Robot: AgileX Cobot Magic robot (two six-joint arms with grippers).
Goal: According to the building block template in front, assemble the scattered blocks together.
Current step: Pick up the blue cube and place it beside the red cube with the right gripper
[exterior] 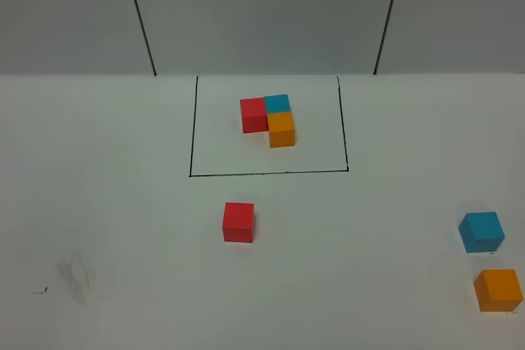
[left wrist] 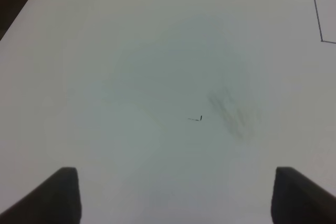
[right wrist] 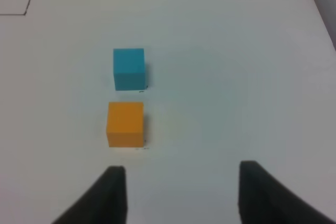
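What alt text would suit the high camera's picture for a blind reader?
On a white table, three joined blocks, red, blue and orange, sit inside a black-line rectangle. Nearer lie a loose red cube and, far right, a blue cube and an orange cube.

White table (exterior: 115, 202) with bright things on it.
Near far edge, stuck-together blocks (exterior: 269, 119); in middle, red cube (exterior: 239, 222); by right edge, blue cube (exterior: 481, 231) and orange cube (exterior: 498, 290).

You had a white worktop (exterior: 123, 227) marked with a thin black rectangle (exterior: 191, 129). The template (exterior: 269, 119) was red, blue and orange; the loose red cube (exterior: 239, 222), blue cube (exterior: 481, 231) and orange cube (exterior: 498, 290) were plain in colour.
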